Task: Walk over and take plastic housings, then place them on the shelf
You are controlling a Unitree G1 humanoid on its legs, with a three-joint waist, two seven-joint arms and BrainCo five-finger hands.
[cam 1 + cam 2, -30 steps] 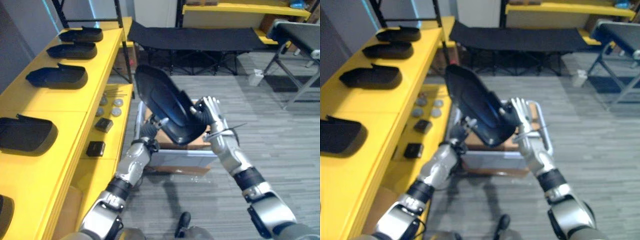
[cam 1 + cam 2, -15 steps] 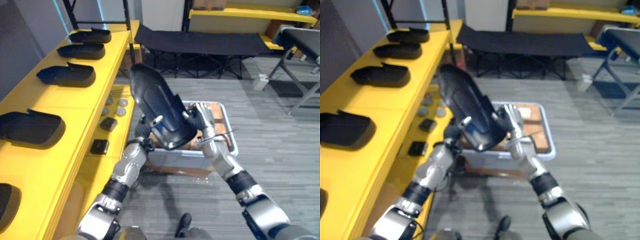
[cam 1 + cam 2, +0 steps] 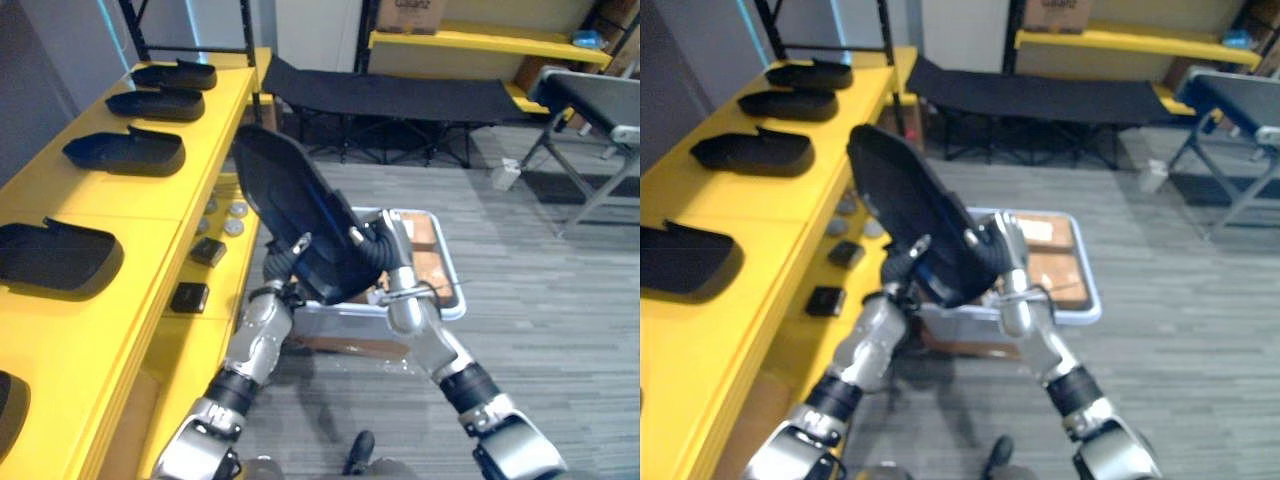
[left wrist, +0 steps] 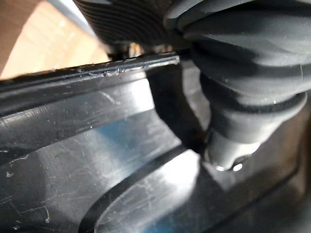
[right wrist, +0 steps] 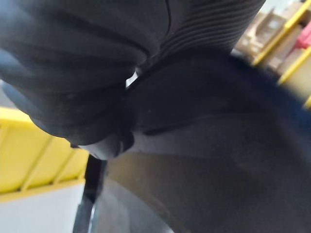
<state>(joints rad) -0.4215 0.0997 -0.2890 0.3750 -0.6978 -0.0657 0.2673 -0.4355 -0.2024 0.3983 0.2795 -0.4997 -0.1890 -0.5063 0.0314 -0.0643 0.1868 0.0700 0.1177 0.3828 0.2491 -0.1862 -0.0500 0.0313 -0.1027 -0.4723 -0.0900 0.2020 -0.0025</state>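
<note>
The left robot hand [image 3: 284,268] and right robot hand [image 3: 392,250] each pinch the black plastic housing [image 3: 290,200], thumb on its inner face, holding it tilted between them. Below them a grey bin [image 3: 447,287] sits on the striped floor [image 3: 540,300]. Left of the left robot hand, the yellow shelf [image 3: 130,205] carries other housings [image 3: 125,150]. Beyond stand a black cot [image 3: 400,95] and a far rack [image 3: 470,38].

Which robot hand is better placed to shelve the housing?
Left, probably: the left robot hand touches the housing on the side nearer the yellow shelf; the right robot hand sits farther away.
</note>
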